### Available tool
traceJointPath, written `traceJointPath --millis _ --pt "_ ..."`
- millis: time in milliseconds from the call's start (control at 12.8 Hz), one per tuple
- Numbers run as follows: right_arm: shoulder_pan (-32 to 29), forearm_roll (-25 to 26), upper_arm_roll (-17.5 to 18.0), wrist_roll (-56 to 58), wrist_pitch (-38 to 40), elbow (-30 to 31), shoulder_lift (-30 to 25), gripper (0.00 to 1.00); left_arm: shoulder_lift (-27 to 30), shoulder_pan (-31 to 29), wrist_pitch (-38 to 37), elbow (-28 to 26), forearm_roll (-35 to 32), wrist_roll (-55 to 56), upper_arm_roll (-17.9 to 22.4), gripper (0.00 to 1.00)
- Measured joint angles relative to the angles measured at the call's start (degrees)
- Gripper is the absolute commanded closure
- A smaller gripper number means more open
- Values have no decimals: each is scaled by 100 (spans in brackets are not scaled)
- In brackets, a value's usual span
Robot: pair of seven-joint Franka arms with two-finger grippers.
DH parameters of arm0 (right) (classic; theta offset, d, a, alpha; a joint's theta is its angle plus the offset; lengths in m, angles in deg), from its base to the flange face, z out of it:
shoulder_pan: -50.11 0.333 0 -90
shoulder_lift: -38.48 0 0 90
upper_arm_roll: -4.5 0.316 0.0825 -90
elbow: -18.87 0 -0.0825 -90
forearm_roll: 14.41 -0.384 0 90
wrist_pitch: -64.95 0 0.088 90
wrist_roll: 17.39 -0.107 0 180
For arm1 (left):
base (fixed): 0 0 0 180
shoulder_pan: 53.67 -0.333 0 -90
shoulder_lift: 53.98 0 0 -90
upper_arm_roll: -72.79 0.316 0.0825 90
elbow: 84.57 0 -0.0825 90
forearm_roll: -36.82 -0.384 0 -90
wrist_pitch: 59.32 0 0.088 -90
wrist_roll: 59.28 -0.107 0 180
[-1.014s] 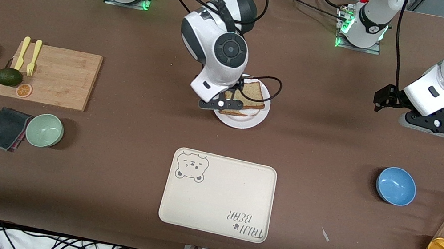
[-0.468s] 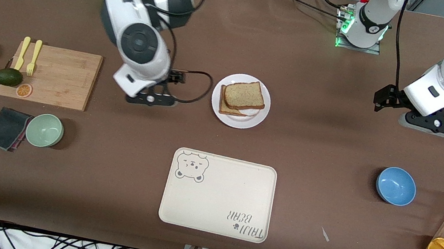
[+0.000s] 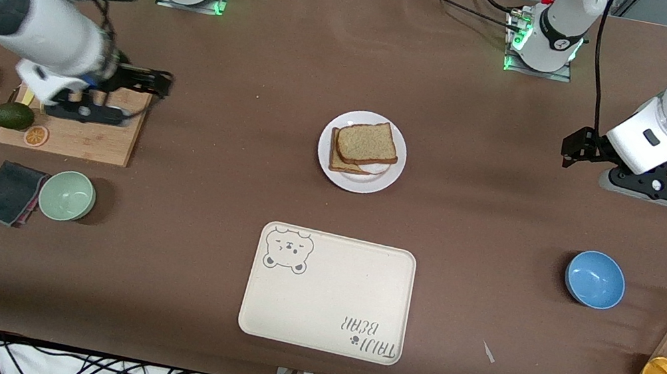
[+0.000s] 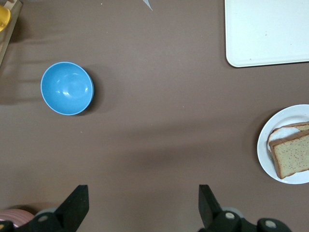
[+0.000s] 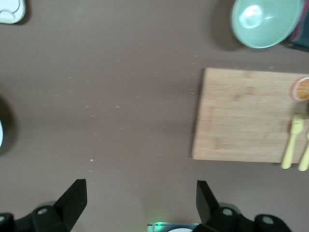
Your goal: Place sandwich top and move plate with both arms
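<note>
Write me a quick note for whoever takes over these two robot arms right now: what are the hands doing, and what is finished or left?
Right gripper: open, empty, above the bamboo cutting board.
Left gripper: open, empty, waiting at the left arm's end of the table.
Square brown bread slice, the sandwich top: on the lower slice, on the small round white plate at mid-table.
Done: top placed.
Left: moving the plate with both arms, perhaps onto the cream bear-printed tray nearer the front camera.

The right tool point(image 5: 140, 203) hangs with fingers point(image 5: 72, 198) spread wide over the brown surface point(image 5: 120, 96), beside a wooden cutting board point(image 5: 241, 116) bearing two yellow forks point(image 5: 289, 140); a green bowl point(image 5: 265, 19) sits near the board.
</note>
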Motion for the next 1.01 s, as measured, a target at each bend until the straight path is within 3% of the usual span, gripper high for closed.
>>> traceJointPath --millis 312,624,1014 --pt "-676 307 0 373 167 25 -641 0 0 3 -149 3 0 0 0 0" --pt "-856 341 4 449 812 -17 -1058 0 0 11 -209 4 0 0 -15 0" --pt "-922 -70 -82 755 709 -19 -1103 0 -6 62 -370 4 0 0 -160 0"
